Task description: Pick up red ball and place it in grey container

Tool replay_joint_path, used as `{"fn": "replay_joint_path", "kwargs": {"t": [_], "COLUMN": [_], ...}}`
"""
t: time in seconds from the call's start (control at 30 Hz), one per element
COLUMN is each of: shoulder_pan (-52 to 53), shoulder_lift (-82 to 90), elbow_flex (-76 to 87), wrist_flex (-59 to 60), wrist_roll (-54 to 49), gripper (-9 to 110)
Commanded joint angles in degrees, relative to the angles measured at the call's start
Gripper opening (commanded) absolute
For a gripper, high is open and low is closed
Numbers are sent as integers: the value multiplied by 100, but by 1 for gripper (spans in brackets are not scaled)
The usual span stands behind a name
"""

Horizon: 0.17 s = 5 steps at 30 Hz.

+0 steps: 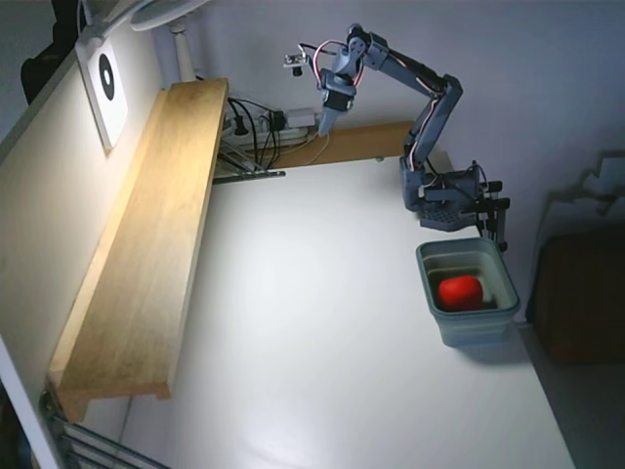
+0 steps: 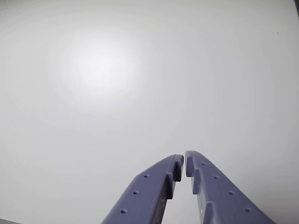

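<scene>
The red ball (image 1: 460,291) lies inside the grey container (image 1: 501,271), a grey-green bin at the right side of the white table in the fixed view. My gripper (image 1: 323,125) is raised high above the table's far edge, well away from the bin, pointing down. In the wrist view the gripper (image 2: 184,159) has its blue jaws closed tip to tip with nothing between them, over bare white table. The ball and the bin are out of the wrist view.
A long wooden shelf (image 1: 156,234) runs along the left wall. Cables and a power strip (image 1: 266,125) lie at the back. The arm's base (image 1: 444,195) is clamped at the table's right edge just behind the bin. A lamp (image 1: 166,20) stands at top left.
</scene>
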<state>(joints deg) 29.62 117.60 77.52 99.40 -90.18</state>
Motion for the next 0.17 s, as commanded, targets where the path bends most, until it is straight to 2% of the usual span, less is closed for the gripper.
{"fn": "replay_joint_path", "kwargs": {"t": [0.0, 0.13], "shoulder_pan": [38, 38], "shoulder_lift": [164, 164], "elbow_flex": [-177, -177], "wrist_flex": [60, 60], "wrist_roll": [18, 18], "gripper": [-3, -3]}}
